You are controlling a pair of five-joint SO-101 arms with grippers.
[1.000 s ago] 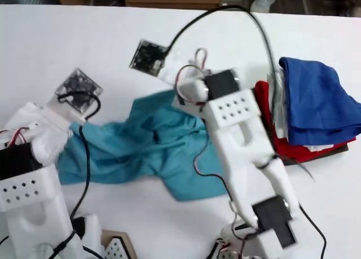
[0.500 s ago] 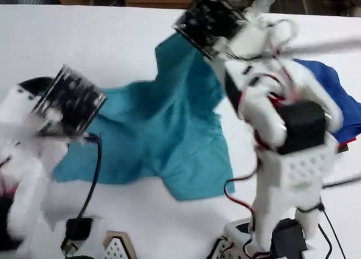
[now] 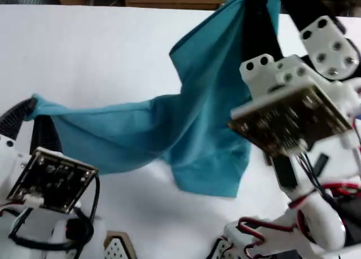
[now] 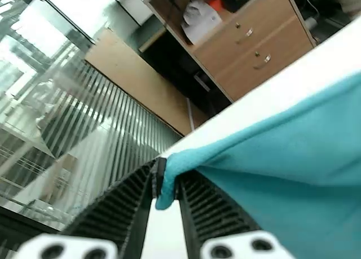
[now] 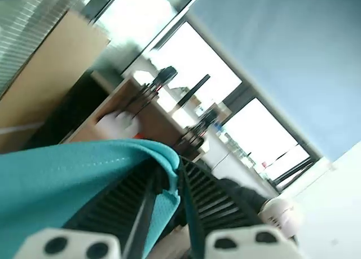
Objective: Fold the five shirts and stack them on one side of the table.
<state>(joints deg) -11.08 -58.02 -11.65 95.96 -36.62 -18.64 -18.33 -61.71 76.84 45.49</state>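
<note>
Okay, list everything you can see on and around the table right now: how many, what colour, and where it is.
teal shirt: one, teal, held up over the table, stretched between the two grippers.
table: one, white, under the shirt and both arms.
drawer unit: one, brown wood, on the floor beyond the table's far edge.
left gripper: one, black ribbed fingers, shut on one corner of the shirt, at the left end of the table.
right gripper: one, black ribbed fingers, shut on another edge of the shirt, raised high toward the far side.
</note>
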